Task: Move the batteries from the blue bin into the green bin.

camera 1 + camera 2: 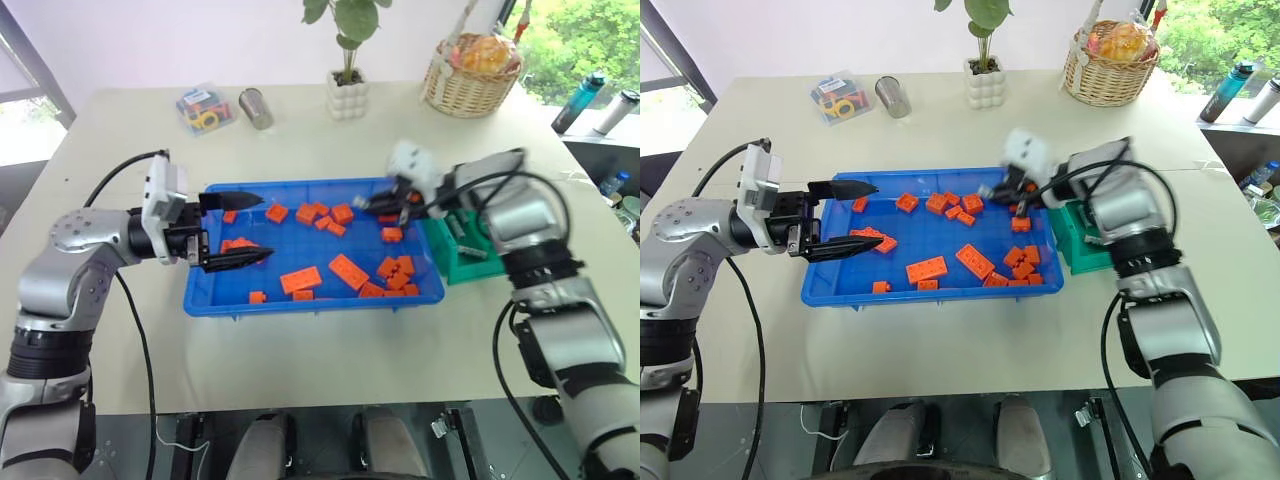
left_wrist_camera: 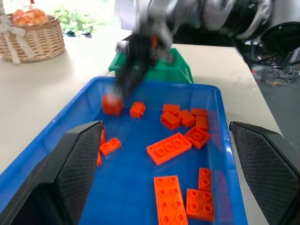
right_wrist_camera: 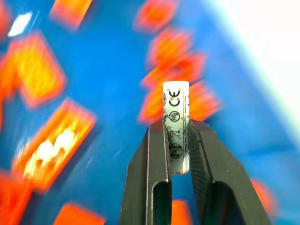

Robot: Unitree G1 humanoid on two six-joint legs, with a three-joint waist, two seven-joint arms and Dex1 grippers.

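- Battery [image 3: 176,126] clamped upright in the right gripper [image 3: 177,140], fingers tight on both sides, up over the blue bin's [image 1: 300,301] right end.
- Left gripper [image 1: 238,229] wide open, holding nothing, hovering over the bin's left end.
- Orange bricks [image 1: 348,270] scattered in the bin.
- Green bin [image 1: 462,266] right beside it on the tabletop [image 1: 300,130], batteries [image 1: 470,251] inside.

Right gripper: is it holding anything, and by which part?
Yes. The right gripper is shut on a battery, pinched across its lower half, its top end sticking out above the fingertips. The left gripper is open, holding nothing.
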